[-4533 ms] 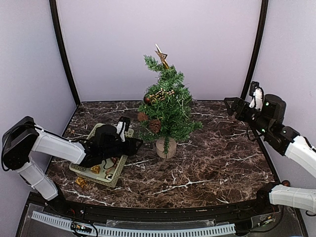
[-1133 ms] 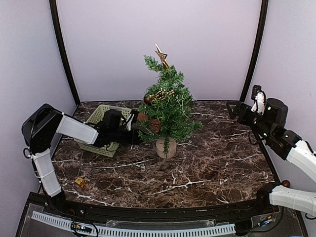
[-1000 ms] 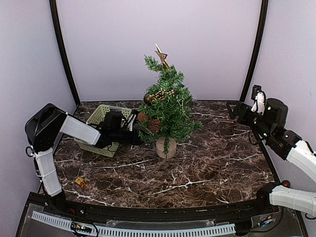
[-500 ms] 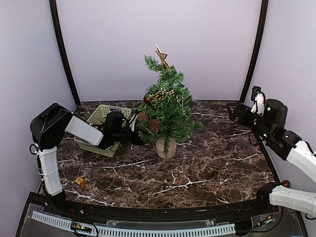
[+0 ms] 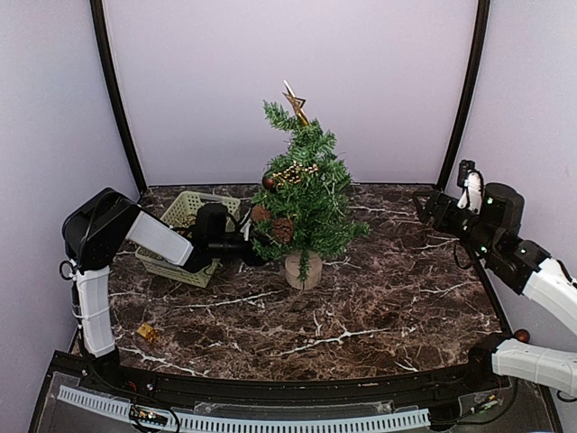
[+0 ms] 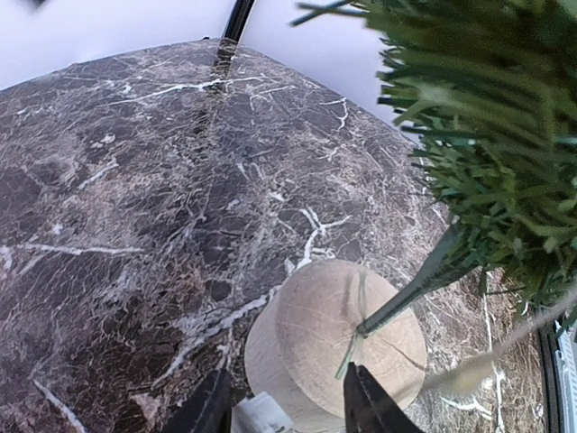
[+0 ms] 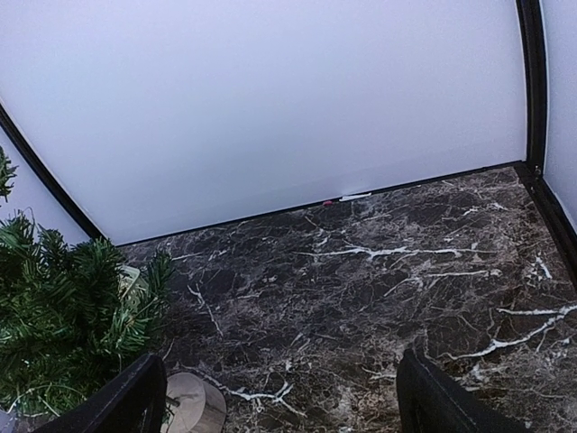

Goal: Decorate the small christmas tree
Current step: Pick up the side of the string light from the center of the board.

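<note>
The small christmas tree (image 5: 306,194) stands mid-table on a round tan wooden base (image 5: 302,269), with a gold star (image 5: 294,99), pinecones (image 5: 282,229) and a gold garland on it. My left gripper (image 5: 255,251) reaches under the tree's lower left branches. In the left wrist view the base (image 6: 347,329) and the thin trunk lie just beyond my left gripper (image 6: 284,401). Its jaws stand partly apart on a small white thing (image 6: 261,417), which the frame edge cuts off. My right gripper (image 5: 425,204) hangs open and empty at the far right, with the tree (image 7: 63,307) at its left.
A pale green basket (image 5: 176,216) sits left of the tree, under my left forearm. One gold ornament (image 5: 147,333) lies on the marble table near the front left. Curved black posts and pale walls close in the back and sides.
My left arm has pushed slightly further right, bringing its gripper closer under the tree's branches. The right arm has hardly moved.
</note>
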